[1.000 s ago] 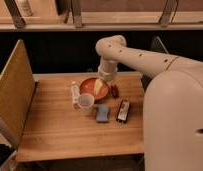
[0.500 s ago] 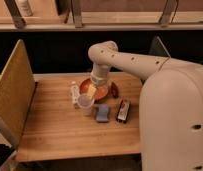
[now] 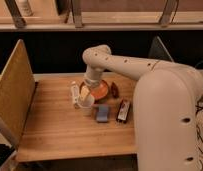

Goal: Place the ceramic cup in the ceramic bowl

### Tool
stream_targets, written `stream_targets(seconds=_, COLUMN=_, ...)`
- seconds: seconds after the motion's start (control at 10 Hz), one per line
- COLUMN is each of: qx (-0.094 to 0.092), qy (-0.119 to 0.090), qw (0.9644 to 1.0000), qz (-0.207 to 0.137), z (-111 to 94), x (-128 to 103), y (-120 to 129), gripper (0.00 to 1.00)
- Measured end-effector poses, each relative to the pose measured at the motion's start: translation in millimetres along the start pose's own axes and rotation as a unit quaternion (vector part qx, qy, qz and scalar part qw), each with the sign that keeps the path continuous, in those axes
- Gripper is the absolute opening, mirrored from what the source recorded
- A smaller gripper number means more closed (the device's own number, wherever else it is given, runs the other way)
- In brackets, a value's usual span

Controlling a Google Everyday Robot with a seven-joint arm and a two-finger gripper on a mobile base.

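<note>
The ceramic cup (image 3: 86, 105) is small and pale and stands on the wooden table just in front of the bowl's left side. The ceramic bowl (image 3: 101, 92) is wide, orange-red inside, and lies behind the cup, partly hidden by my arm. My gripper (image 3: 85, 95) reaches down from the white arm and sits above the cup's rim. It does not hold the cup.
A slim white bottle (image 3: 74, 93) stands just left of the cup. A small dark red object (image 3: 115, 90) lies right of the bowl. A blue pad (image 3: 102, 113) and a dark bar (image 3: 123, 110) lie in front. A yellow panel (image 3: 14, 92) stands along the table's left edge.
My arm has swung left and down, from over the bowl to over the cup. The cup, bowl and other items have not moved.
</note>
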Motion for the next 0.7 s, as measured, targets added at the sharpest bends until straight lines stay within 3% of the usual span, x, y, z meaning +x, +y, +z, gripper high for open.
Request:
stream_targets(seconds=0.3, qx=-0.004, qy=0.017, qw=0.9998, qz=-0.007, z=28.9, x=-2.1, y=-0.8, gripper=0.68)
stream_targets(seconds=0.7, qx=-0.001, qy=0.025, qw=0.9997, qz=0.002, z=54.7, x=-16.4, y=-19.8, gripper=0.64)
